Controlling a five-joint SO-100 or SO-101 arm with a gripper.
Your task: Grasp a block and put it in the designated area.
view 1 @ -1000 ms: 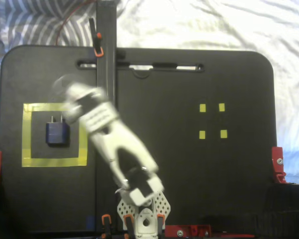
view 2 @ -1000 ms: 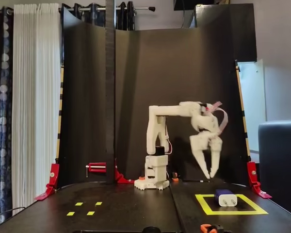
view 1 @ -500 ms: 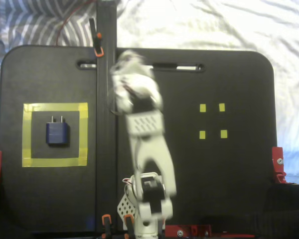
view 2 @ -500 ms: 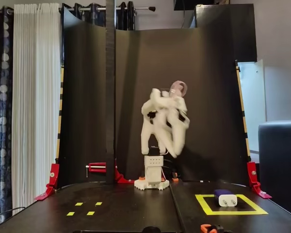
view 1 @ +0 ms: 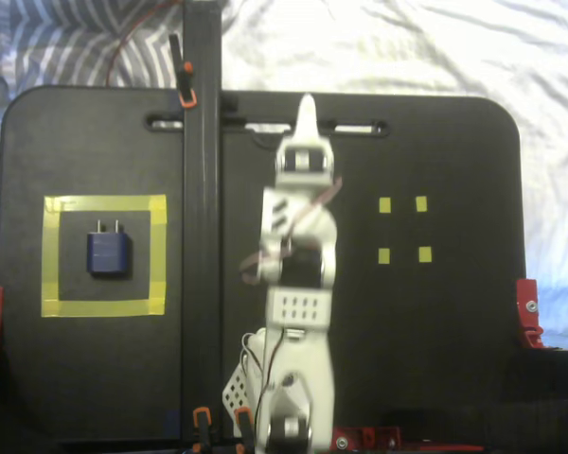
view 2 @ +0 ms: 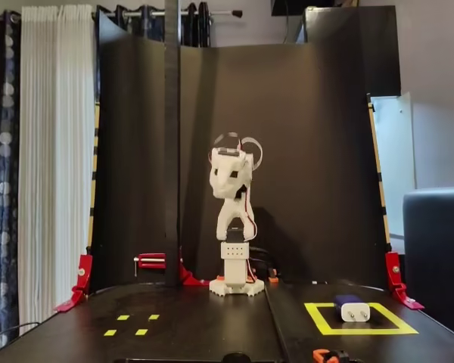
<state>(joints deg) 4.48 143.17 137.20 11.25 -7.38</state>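
The dark navy block [view 1: 108,253] lies flat inside the large yellow tape square [view 1: 104,204] at the left of the black board in a fixed view from above, prongs pointing to the board's far edge. In a fixed view from the front the block [view 2: 353,308] lies inside the same square [view 2: 371,331] at the right. My white arm is stretched out over the board's middle. My gripper [view 1: 306,106] points to the far edge, looks shut and empty, and is well away from the block. In the front view the gripper [view 2: 231,175] faces the camera.
A black flat bar lies between the arm and the yellow square. Four tiny yellow squares [view 1: 385,205] lie on the board on the other side of the arm. Red clamps [view 1: 528,312] hold the board's edges. A black backdrop [view 2: 310,151] rises behind the arm.
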